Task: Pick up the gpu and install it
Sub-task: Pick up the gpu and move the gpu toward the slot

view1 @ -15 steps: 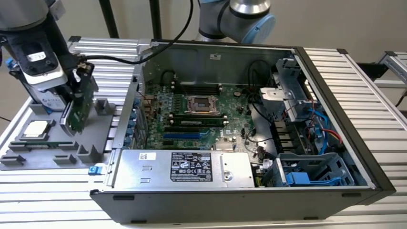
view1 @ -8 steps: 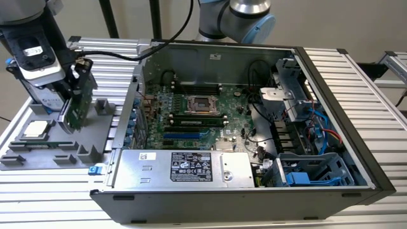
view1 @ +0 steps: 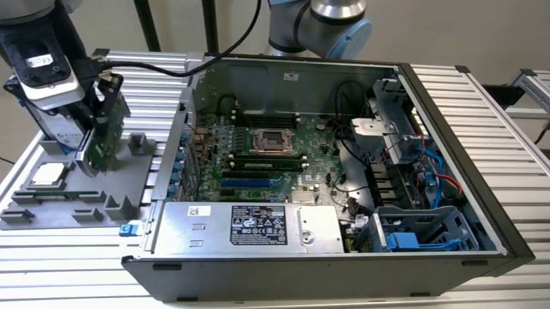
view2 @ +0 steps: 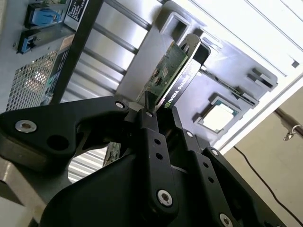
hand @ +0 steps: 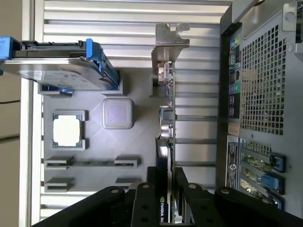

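While the card is in the grip and outside the case, the entry reads as follows.

Item: gpu (view1: 103,145), a thin green card standing upright on edge, with its silver end bracket (hand: 169,40) at the end away from the arm.

Location: above the grey tray (view1: 133,168) on the ribbed tabletop (view1: 69,270), at the exterior view's left, just beside the outer wall of the open computer case (view1: 344,270). Whether its lower edge has cleared the tray cannot be told.

Holder: gripper (view1: 103,106). In both wrist views the black fingers (view2: 154,137) are closed in from either side onto the card's near edge, one pad against each face, with nothing else between them.

Neighbours on the tray: a silver hard drive (hand: 61,73) with blue rails, set on edge well apart from the card, and a processor chip (hand: 68,130) lying flat in its pocket.

Destination: motherboard (view1: 257,161) on the case floor, with a blue expansion slot (view1: 245,183) near its lower edge. The card is well apart from it.

Status, as judged: the grasp is made, so the pick-up is done or nearly so. Carrying the card into the case and seating it in a slot are both left to do.
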Controlling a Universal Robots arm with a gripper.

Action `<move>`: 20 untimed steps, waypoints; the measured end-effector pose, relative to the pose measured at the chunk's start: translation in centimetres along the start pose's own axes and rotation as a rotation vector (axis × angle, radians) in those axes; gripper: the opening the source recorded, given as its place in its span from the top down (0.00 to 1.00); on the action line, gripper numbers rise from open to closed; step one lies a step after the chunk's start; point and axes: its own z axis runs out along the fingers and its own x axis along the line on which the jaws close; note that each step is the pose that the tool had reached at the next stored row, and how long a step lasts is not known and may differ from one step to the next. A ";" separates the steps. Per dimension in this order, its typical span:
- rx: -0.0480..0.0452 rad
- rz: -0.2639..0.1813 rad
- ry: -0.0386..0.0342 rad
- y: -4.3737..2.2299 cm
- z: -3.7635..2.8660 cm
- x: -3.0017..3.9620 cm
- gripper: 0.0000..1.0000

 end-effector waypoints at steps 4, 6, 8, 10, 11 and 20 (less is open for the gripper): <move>-0.0001 0.000 0.0000 0.02 -0.46 -0.01 1.00; -0.0001 0.000 0.0000 0.04 -0.69 -0.01 1.00; 0.0000 -0.001 0.0000 0.05 -0.92 -0.01 1.00; -0.0001 -0.001 0.0000 0.06 -1.15 -0.02 1.00; -0.0001 -0.001 0.0000 0.07 -1.26 -0.02 1.00; 0.0000 -0.001 0.0001 0.12 -2.21 -0.03 1.00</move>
